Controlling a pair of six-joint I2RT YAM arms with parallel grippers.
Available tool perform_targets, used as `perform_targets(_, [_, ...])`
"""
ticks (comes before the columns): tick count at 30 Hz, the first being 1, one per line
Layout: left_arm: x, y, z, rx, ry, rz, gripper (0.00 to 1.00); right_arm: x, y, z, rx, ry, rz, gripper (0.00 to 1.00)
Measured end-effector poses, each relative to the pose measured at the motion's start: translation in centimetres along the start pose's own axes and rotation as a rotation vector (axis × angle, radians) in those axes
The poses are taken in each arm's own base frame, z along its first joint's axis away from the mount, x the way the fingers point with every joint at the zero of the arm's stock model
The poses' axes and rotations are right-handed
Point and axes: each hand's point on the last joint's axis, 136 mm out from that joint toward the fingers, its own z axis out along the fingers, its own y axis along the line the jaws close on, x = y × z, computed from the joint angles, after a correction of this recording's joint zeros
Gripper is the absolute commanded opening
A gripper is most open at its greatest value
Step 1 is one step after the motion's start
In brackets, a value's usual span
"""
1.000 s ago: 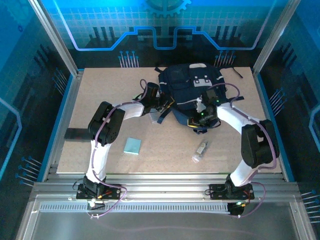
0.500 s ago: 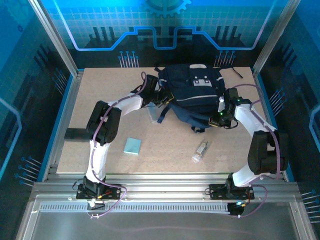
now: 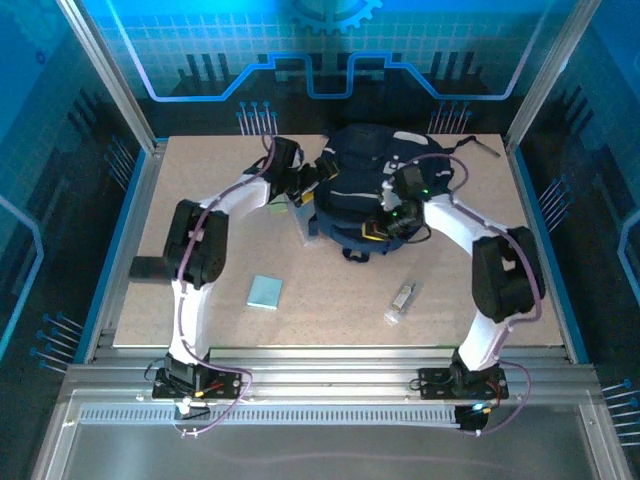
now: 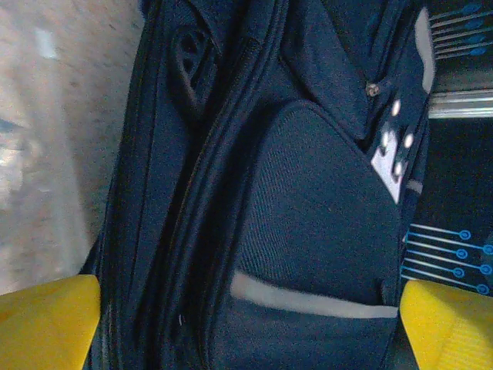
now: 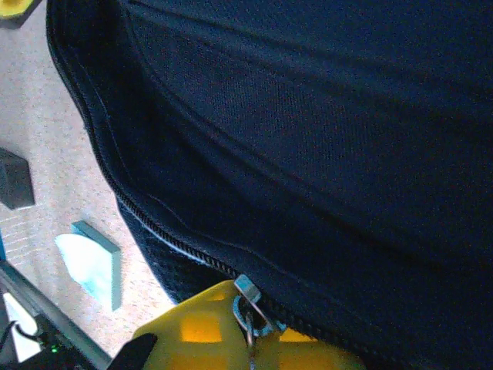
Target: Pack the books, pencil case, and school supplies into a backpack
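The dark navy backpack (image 3: 365, 180) lies at the back of the table, its grey stripe (image 4: 308, 297) and white patch (image 4: 393, 158) close in the left wrist view. My left gripper (image 3: 312, 182) is open against its left side, with the front pocket between the wide-apart yellow fingers (image 4: 46, 324). My right gripper (image 3: 384, 226) is shut on the metal zipper pull (image 5: 248, 304) at the bag's near edge. The pale teal pad (image 3: 266, 291) and the clear-white tube (image 3: 401, 300) lie on the table in front. The books and the pencil case are hidden.
A small pale-green piece (image 3: 279, 207) lies under my left forearm beside a light strap (image 3: 305, 228). A dark flat object (image 3: 150, 268) sits at the table's left edge. The teal pad (image 5: 92, 266) lies on the table (image 5: 69, 139) below the zipper.
My right gripper has swung from the backpack's right side to its near middle edge. The backpack has shifted back and bunched up, and my left gripper has moved back with it.
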Motion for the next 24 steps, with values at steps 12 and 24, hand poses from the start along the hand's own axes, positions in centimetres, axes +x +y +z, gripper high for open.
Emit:
perform_targets(12, [4.8,2.8,-7.9,-0.004,-0.078,-0.115,0.99,-1.5,6.0,2.9,-0.153,0.054,-0.013,0.00])
perform_targets(24, [9.3,4.0,-1.2,-0.018,0.014,-0.238,0.35,1.9,6.0,1.8,-0.199,0.042,0.004,0.00])
